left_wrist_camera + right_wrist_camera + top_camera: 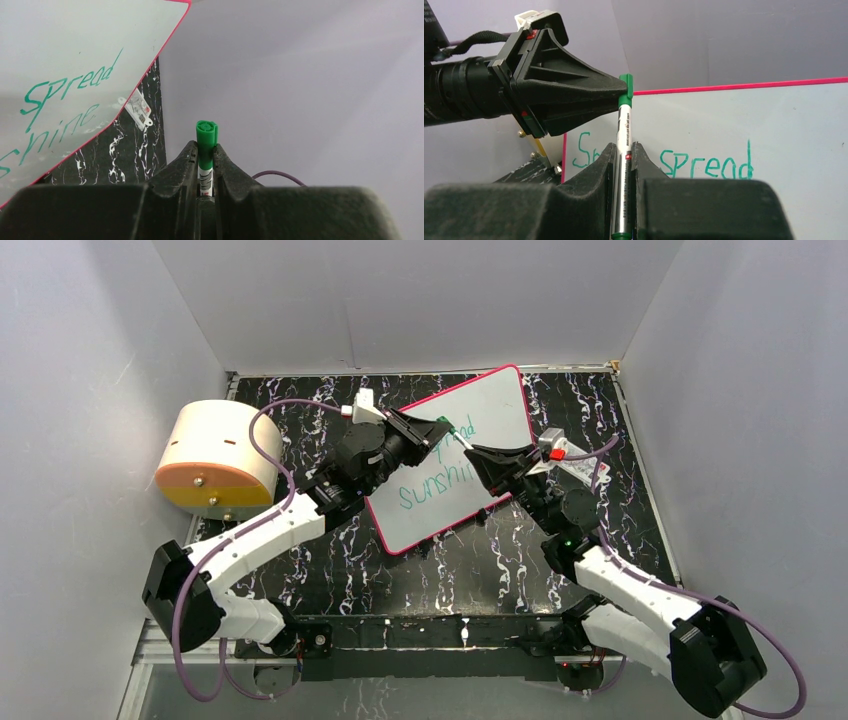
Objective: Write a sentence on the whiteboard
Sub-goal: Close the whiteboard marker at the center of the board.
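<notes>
whiteboard (pixel 492 405) lies flat and askew on the marbled table (pixel 480 575) between our two arms, and the teal sentence (pixel 432 485) sits on it in two lines, so we judge the writing done and the capping of the marker (pixel 624 132) the step in hand. our right gripper (pixel 623 156) is clamped on the barrel, our left gripper (pixel 206 161) on the green cap (pixel 206 134) end, both above the board. next we need a straight push along the pen's axis, then one grip let go.
</notes>
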Robot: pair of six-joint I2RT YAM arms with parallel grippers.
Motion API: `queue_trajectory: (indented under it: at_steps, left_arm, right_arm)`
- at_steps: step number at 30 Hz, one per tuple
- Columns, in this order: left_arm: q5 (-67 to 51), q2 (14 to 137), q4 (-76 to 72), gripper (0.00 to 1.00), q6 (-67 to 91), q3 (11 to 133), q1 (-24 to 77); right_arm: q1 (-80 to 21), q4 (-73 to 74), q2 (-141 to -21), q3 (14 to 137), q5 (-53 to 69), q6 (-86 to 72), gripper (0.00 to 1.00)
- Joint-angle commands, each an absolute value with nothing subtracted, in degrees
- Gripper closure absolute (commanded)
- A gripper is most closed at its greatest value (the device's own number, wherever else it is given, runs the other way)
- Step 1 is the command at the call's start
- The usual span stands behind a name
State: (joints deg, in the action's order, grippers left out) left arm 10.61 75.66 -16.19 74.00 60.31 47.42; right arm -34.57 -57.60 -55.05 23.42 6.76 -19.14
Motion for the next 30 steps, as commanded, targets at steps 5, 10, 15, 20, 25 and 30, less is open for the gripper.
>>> queue_trajectory:
  at_steps: [5,10,15,20,25,30]
  left_arm:
    - [3.1,72.8,-17.9,1.0,66.0,55.5,49.7]
    - [5.9,69.9,-16.0,0.73,60.0,55.2,49.3]
    - [5.4,67.2,-18.7,0.55,55.3,53.6,48.0]
    - [0.5,66.9,-21.8,0.48,54.8,52.6,44.5]
    - [-7.8,69.3,-25.3,0.47,57.0,53.4,40.6]
    - [-12.0,71.2,-27.7,0.49,59.3,53.6,38.2]
  right_arm:
    - [-34.3,-66.1,-56.1,21.5,1.6,-25.9,1.0]
    - [-34.3,-65.5,-55.2,20.0,1.7,-27.0,1.0]
    - [-34.3,-63.6,-53.3,18.8,1.4,-27.6,1.0]
    - [-34.3,-61.5,-51.7,18.3,3.2,-29.0,1.0]
    - [-34.3,-58.8,-50.8,18.6,6.0,-31.2,1.0]
    - [-34.3,-57.1,-49.5,18.5,7.4,-33.3,1.0]
